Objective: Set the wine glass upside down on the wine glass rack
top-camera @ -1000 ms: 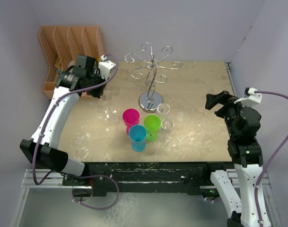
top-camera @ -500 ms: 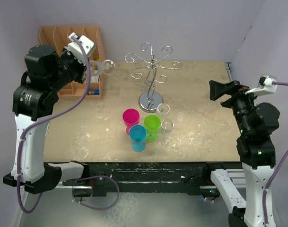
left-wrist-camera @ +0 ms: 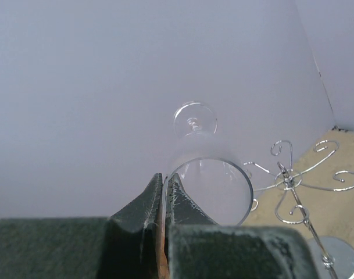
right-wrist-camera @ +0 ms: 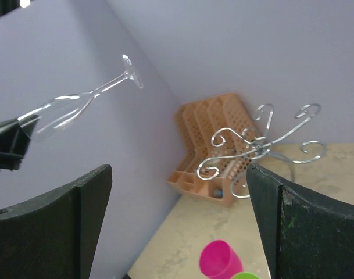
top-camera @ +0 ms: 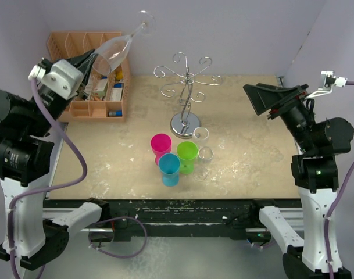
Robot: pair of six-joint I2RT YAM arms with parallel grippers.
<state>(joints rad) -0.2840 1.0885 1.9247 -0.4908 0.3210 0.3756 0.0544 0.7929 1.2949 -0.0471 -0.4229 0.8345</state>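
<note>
My left gripper (top-camera: 90, 63) is raised high above the table's back left and is shut on the rim of a clear wine glass (top-camera: 115, 49). The glass tilts up and to the right, foot uppermost. In the left wrist view the fingers (left-wrist-camera: 164, 178) pinch the rim of the glass (left-wrist-camera: 214, 192), one inside and one outside the bowl. The wine glass rack (top-camera: 187, 87), a chrome wire tree on a round base, stands at the back middle, right of and below the glass. It also shows in the left wrist view (left-wrist-camera: 293, 186) and the right wrist view (right-wrist-camera: 255, 145). My right gripper (top-camera: 270, 99) is open and empty, raised at the right.
An orange slotted organiser (top-camera: 86, 58) sits in the back left corner under the left gripper. A pink cup (top-camera: 161, 143), a green cup (top-camera: 187, 152) and a blue cup (top-camera: 169, 165) cluster in front of the rack's base, with clear glasses (top-camera: 203, 145) beside them.
My left arm has risen from beside the organiser, lifting the wine glass high and tilting its foot upward. My right arm has also risen, and its gripper now points left.
</note>
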